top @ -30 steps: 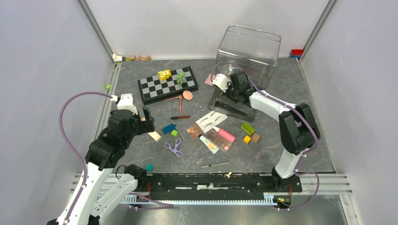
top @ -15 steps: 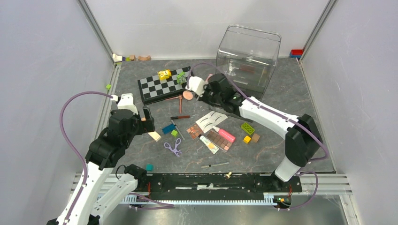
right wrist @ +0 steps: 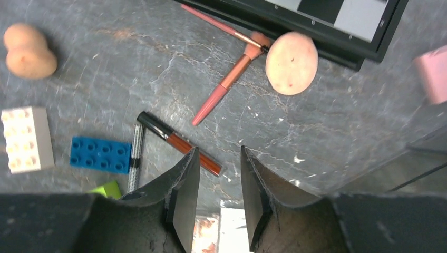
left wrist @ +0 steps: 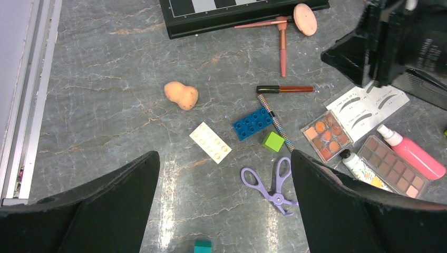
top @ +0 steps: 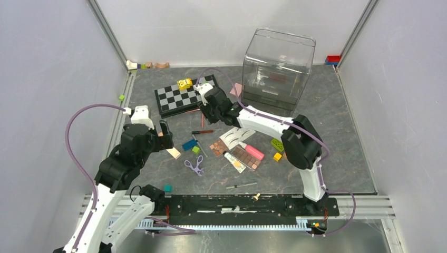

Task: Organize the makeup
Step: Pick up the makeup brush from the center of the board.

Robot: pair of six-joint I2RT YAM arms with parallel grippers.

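The left gripper [left wrist: 222, 158] hangs over the table's 9 o'clock side, jaws spread as wide as they go, with nothing between them. The right gripper [right wrist: 219, 153] hovers at the 4 o'clock corner of the chessboard [top: 185, 96]. Its jaws stand a narrow gap apart and are empty.

Just under the right gripper lies a dark-capped brown tube [right wrist: 179, 143]. At 12 o'clock from it, a pink brush [right wrist: 226, 87] meets a thinner brush [right wrist: 221, 26], with a round peach sponge [right wrist: 291, 63] just beside the board's edge. A gourd-shaped sponge [left wrist: 181, 95] sits apart, at 9 o'clock from these.

The rest of the makeup is heaped mid-table: a white card [left wrist: 369, 103], an orange palette [left wrist: 326, 135], a brown palette [left wrist: 387, 166], a pink bottle [left wrist: 414, 155] and a cream tube [left wrist: 358, 166]. A purple curler [left wrist: 275, 182] lies at 7 o'clock from the heap. A clear bin [top: 278, 66] stands at the table's 1 o'clock.
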